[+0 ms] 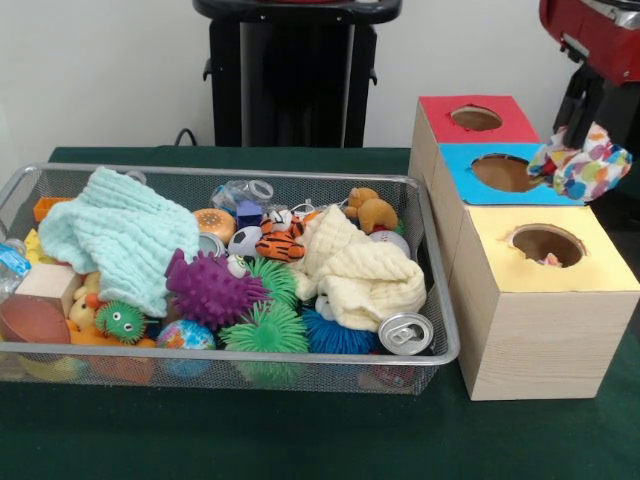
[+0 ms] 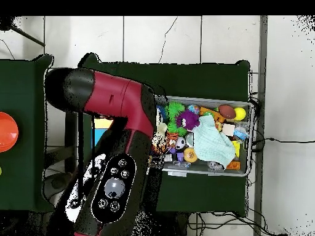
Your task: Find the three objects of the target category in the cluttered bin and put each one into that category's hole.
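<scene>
Patterned cloth (image 1: 582,165) hangs bunched from the tool (image 1: 578,135), clamped on it, over the blue box (image 1: 458,165) hole's right edge. Soft, light, floppy; pinch a bunched fold, expect snagging.

A pale plain wall (image 1: 110,70) stands behind. Dark green cloth (image 1: 250,440) covers the table. The floor (image 2: 184,37) is light tile

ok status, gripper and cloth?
Gripper shut on multicolored cloth, hanging over blue box by its hole. Two cloths left in bin. Nothing blocking.
</scene>
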{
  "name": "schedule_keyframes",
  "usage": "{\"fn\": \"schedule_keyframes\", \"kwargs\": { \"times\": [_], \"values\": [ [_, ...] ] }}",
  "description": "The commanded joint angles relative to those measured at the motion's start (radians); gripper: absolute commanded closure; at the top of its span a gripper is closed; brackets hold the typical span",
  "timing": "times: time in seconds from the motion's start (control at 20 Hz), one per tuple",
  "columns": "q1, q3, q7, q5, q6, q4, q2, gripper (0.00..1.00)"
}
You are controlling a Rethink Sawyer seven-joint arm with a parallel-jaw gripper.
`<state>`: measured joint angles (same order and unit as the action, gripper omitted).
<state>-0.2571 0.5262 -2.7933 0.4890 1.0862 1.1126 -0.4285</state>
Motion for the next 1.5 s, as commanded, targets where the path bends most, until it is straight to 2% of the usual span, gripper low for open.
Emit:
{"fn": "schedule_keyframes", "kwargs": {
  "times": [0.05, 0.35, 1.2, 1.5],
  "values": [
    [0.065, -0.158, 0.135, -0.071, -0.104, 0.138, 0.006, 1.0],
    [0.077, -0.188, 0.099, -0.099, -0.157, 0.132, 0.022, 1.0],
    [0.069, -0.223, -0.023, -0.117, -0.178, 0.082, 0.064, 1.0],
    [0.071, -0.23, -0.028, -0.121, -0.187, 0.068, 0.079, 1.0]
  ]
}}
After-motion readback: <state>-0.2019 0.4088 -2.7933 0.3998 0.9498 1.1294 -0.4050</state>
